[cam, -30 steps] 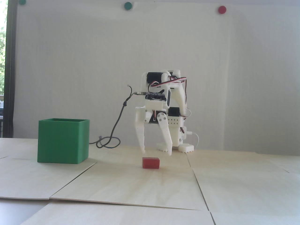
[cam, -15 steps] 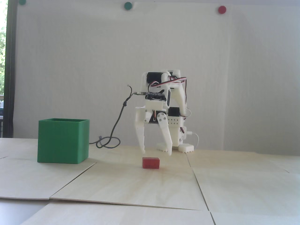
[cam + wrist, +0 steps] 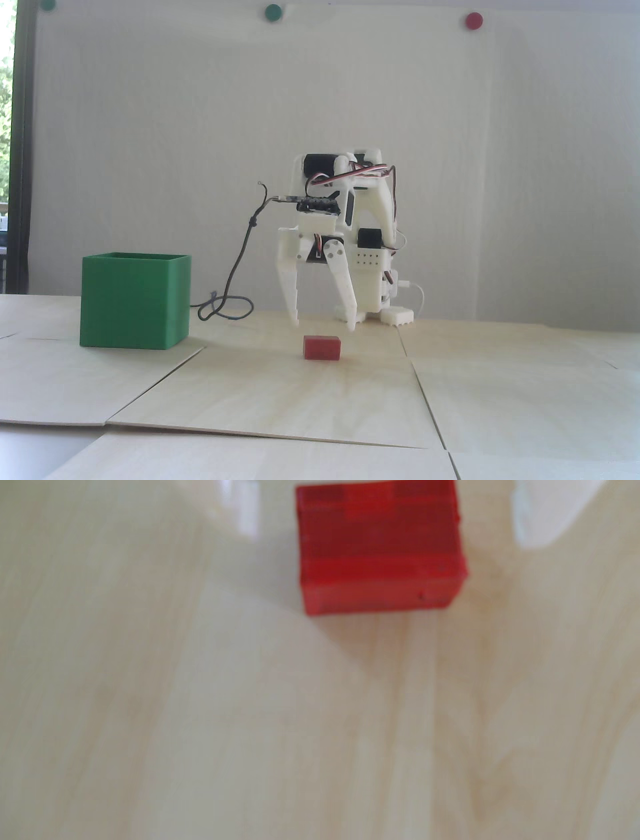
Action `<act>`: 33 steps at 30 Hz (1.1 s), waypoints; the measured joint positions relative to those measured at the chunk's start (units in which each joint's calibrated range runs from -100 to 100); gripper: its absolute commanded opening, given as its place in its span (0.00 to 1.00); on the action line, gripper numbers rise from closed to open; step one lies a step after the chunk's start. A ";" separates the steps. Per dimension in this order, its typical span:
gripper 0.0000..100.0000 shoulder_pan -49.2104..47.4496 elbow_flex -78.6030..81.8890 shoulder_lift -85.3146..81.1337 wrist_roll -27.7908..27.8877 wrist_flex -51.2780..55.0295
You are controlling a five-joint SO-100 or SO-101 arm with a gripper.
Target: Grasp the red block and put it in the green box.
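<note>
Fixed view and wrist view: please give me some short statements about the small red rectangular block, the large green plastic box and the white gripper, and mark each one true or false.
1. The small red rectangular block lies on the pale wooden table. True.
2. The white gripper is shut on the block. False: its jaws are spread open above the block, holding nothing.
3. The large green plastic box stands left of the block in the fixed view. True.
4. The block is inside the box. False: it lies on the table, apart from the box.
5. The wrist view shows the block near the top edge. True.
</note>
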 measured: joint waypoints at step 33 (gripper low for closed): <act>0.27 0.00 -0.72 5.40 0.00 0.00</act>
